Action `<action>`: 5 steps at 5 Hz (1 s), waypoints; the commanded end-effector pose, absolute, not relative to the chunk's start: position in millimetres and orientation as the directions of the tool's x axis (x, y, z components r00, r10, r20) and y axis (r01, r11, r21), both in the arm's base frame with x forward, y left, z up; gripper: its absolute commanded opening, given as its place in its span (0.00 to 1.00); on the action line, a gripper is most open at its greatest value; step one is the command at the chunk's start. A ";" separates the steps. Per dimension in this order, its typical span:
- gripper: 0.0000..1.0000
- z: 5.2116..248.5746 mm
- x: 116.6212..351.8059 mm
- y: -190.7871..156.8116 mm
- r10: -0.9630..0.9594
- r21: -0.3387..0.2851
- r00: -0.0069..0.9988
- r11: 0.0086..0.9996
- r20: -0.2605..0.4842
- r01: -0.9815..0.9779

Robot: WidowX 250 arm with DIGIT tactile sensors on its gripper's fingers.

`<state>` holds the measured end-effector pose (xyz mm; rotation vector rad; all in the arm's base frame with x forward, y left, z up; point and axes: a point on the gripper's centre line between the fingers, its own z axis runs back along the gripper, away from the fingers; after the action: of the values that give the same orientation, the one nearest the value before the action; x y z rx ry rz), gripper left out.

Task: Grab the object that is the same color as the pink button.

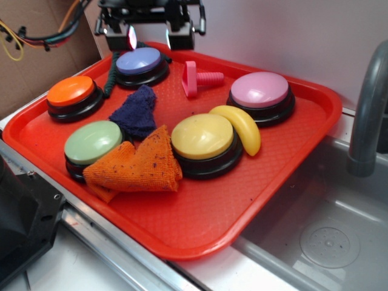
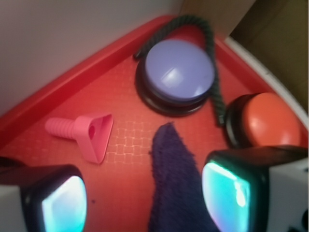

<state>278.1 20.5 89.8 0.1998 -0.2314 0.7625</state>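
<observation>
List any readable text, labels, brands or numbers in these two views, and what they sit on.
None readable in either view.
Pale-pink dome push button: plain top, no print.
Small pink plastic toy bolt: no marking; the wrist view shows only a hole in its head.
Purple-blue dome button, yellow dome button, orange dome button, green dome button: unmarked.
Red plastic tray: textured grid only.

Black gripper (image 1: 150,36) with white-backed fingers (image 2: 231,193) (glowing teal pads) and coloured cables (image 1: 54,33).
</observation>
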 end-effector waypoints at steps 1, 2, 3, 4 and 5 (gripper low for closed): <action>1.00 82.9 307.5 40.8 0.711 0.021 0.615 0.648 0.340 -0.761; 1.00 71.3 316.0 37.5 0.703 -0.001 0.644 0.676 0.303 -0.737; 1.00 66.6 322.0 30.9 0.690 -0.005 0.653 0.688 0.311 -0.725; 1.00 65.4 324.6 29.8 0.684 -0.003 0.658 0.694 0.314 -0.720; 1.00 62.6 324.9 29.9 0.663 0.019 0.682 0.713 0.311 -0.701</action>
<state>318.0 24.6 46.1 0.1574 -0.2450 0.7652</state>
